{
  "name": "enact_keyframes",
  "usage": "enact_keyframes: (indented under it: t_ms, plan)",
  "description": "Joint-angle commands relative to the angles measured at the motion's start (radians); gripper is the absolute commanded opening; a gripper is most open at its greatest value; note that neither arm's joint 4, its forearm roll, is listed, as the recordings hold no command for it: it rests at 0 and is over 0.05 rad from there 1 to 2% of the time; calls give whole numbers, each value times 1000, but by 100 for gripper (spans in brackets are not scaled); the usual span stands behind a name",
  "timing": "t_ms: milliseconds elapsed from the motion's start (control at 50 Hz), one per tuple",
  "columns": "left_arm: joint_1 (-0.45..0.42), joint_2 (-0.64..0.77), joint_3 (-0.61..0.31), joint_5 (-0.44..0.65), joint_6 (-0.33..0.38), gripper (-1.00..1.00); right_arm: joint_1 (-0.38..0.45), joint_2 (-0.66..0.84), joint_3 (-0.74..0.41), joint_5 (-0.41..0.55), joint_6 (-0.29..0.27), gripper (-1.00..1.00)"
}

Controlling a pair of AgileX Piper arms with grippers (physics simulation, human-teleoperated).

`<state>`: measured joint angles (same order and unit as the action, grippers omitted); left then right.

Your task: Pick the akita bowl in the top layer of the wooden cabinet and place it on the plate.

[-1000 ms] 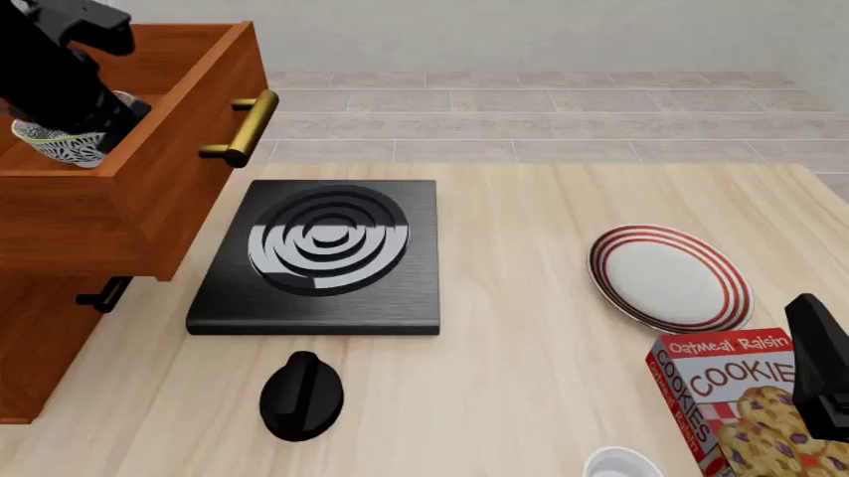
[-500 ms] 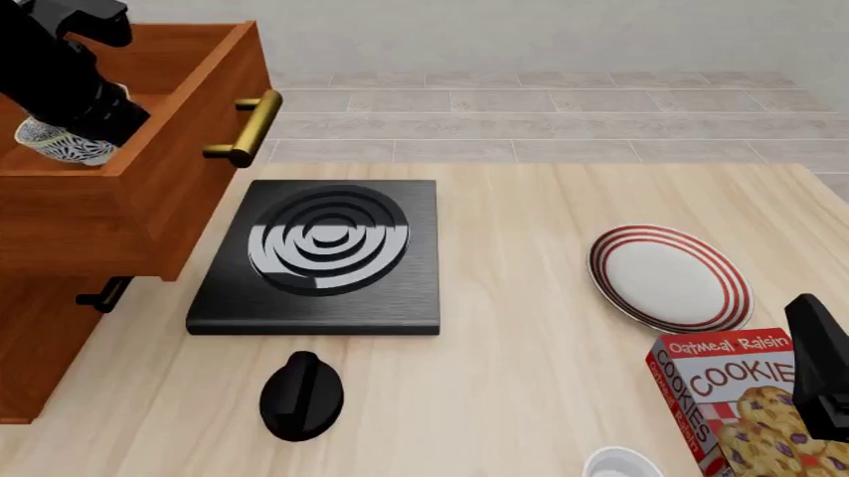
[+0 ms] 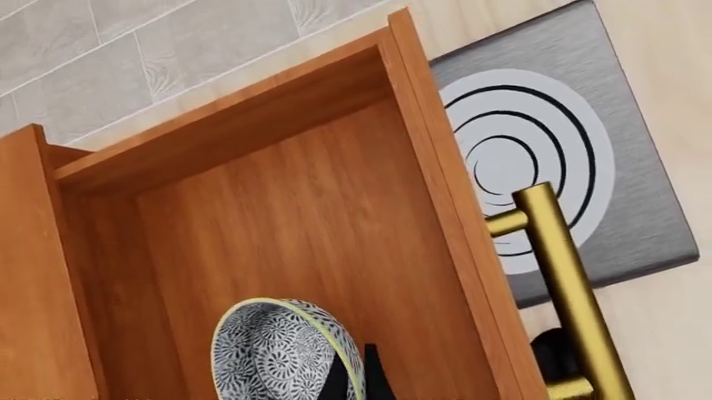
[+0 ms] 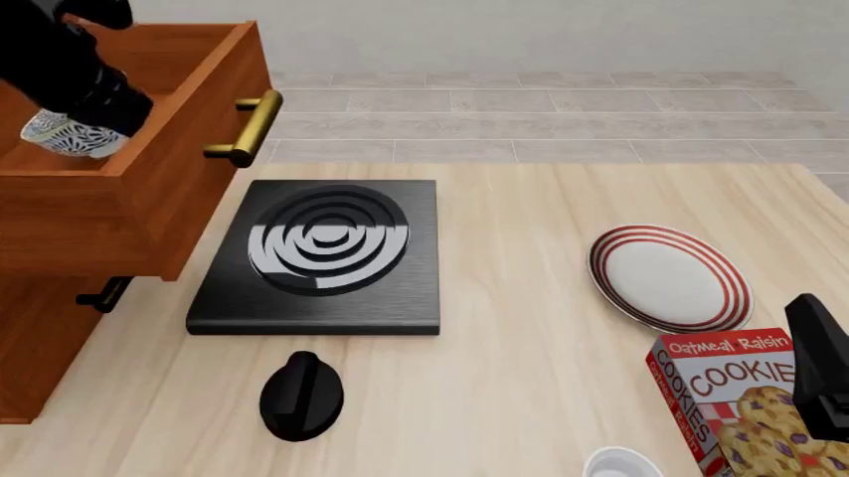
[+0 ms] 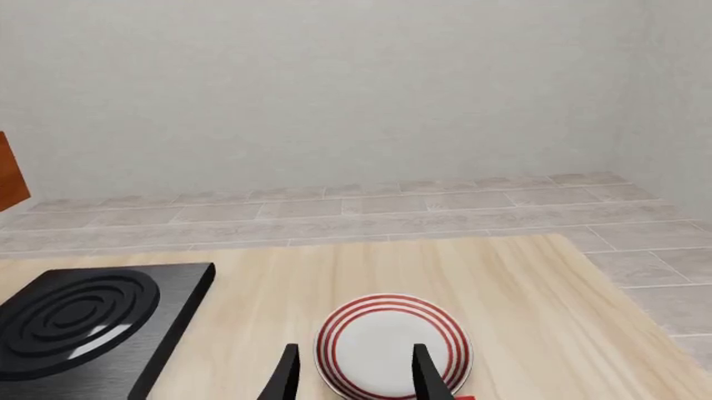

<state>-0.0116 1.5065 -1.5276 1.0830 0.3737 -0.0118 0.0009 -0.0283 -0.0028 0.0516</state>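
Observation:
The akita bowl (image 4: pixel 59 134), white with a dark pattern, hangs tilted over the open top layer (image 4: pixel 159 189) of the wooden cabinet (image 4: pixel 34 348) at the far left. My left gripper (image 4: pixel 93 114) is shut on its rim. In the left wrist view the bowl (image 3: pixel 278 350) stands on edge above the drawer floor (image 3: pixel 300 225), with the dark fingertips (image 3: pixel 374 379) pinching its rim. The red-ringed plate (image 4: pixel 670 276) lies bare at the right of the table. My right gripper (image 5: pixel 356 377) is open just short of the plate (image 5: pixel 389 346), holding nothing.
A black stove (image 4: pixel 325 253) with spiral rings sits beside the drawer, under its brass handle (image 4: pixel 246 127). In front of it lies a black knob-shaped object (image 4: pixel 302 396). A cookie box (image 4: pixel 737 407) and a white round object (image 4: pixel 621 464) stand at the near right by the right arm.
My left gripper has risen a little with the bowl, which now sits higher above the drawer's side wall and is more tilted. The right arm has not moved.

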Motion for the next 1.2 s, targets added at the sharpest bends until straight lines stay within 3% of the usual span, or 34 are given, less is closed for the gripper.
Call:
enact_keyframes:
  t_ms: [20,280,760,1200]
  plan:
    - [-13,-5,-48,23,-9,-100,1,0,0,2,-3,100]
    - [-15,-23,-65,33,-3,-100,1,0,0,1,-7,100]
    - [-48,-14,-282,123,-69,-100,0,0,-2,-1,-3,100]
    - [-105,1,-430,132,-118,-100,-2,0,0,-4,-3,100]
